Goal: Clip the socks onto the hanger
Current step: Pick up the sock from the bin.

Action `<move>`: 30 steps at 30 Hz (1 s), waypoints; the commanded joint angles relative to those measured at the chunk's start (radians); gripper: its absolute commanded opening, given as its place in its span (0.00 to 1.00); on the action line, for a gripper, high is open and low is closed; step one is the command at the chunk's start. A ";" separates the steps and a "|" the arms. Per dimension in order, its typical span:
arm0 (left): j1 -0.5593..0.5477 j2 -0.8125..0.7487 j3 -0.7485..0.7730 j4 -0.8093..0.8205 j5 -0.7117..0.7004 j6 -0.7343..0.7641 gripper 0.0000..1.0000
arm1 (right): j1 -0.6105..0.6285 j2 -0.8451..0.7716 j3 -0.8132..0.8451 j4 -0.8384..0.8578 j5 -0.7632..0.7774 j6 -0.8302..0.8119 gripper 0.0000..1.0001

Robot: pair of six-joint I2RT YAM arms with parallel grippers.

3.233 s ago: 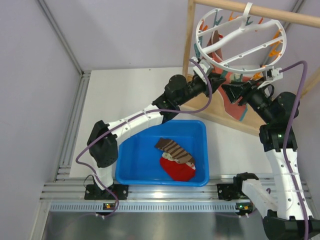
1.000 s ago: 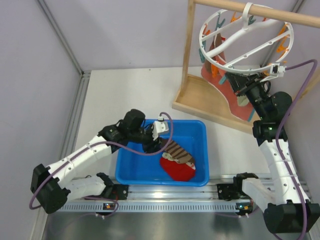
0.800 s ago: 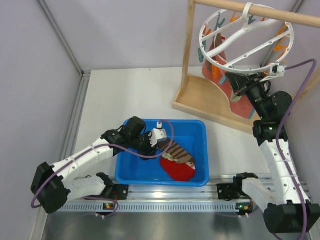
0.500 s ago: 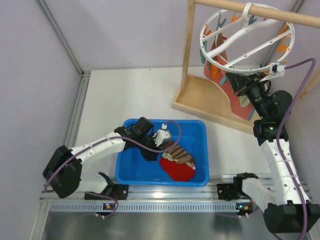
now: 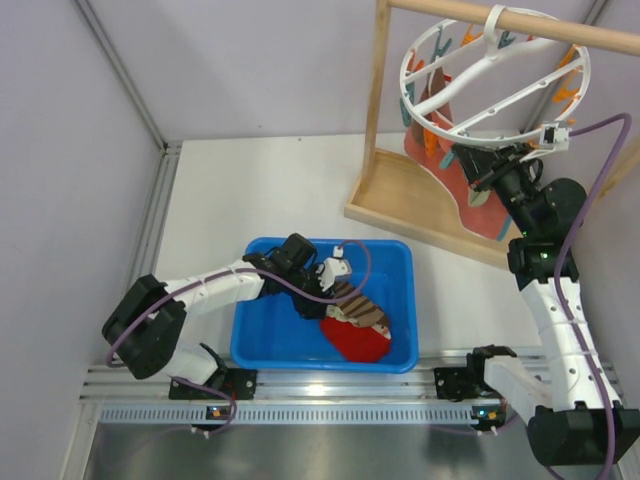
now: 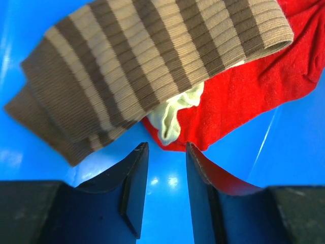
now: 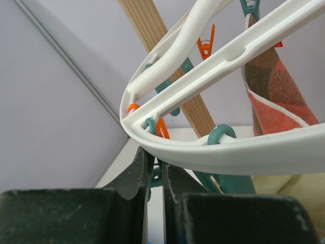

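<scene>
**Step in hand: retrieval of a cream sock from the tub.**

The hanger [image 7: 228, 150] hung from the wooden rod [image 5: 600, 37]. The right gripper [image 7: 154, 162] sat closed just under its rim. Whether it pinched a teal peg could not be determined. Correct execution required that arm to hold the ring steady.

In the blue tub [image 5: 270, 340], the left gripper [image 6: 165, 147] needed to descend straight. It had to avoid the red sock [image 6: 254, 86] and the brown striped sock [image 6: 137, 66], and close on the exposed cream fold only.

The cream sock [image 6: 175, 114] lay between those two socks, mostly covered by the striped one. Its free edge lay just ahead of the left fingertips [image 6: 134, 178], in line with their gap. The left jaws stood parted and empty over bare tub floor.
</scene>
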 commanded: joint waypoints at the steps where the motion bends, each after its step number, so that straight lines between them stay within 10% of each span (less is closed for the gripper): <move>1: -0.008 0.012 0.040 0.056 0.058 0.025 0.40 | 0.003 0.005 0.052 -0.029 0.006 -0.021 0.00; 11: -0.017 0.019 0.036 0.099 0.096 -0.010 0.34 | 0.003 0.008 0.055 -0.036 0.006 -0.032 0.00; 19: -0.018 -0.036 0.051 0.012 0.114 0.043 0.00 | 0.003 0.006 0.055 -0.039 0.006 -0.040 0.00; 30: -0.017 -0.258 0.203 -0.293 0.234 0.132 0.00 | 0.003 0.005 0.052 -0.036 0.000 -0.040 0.00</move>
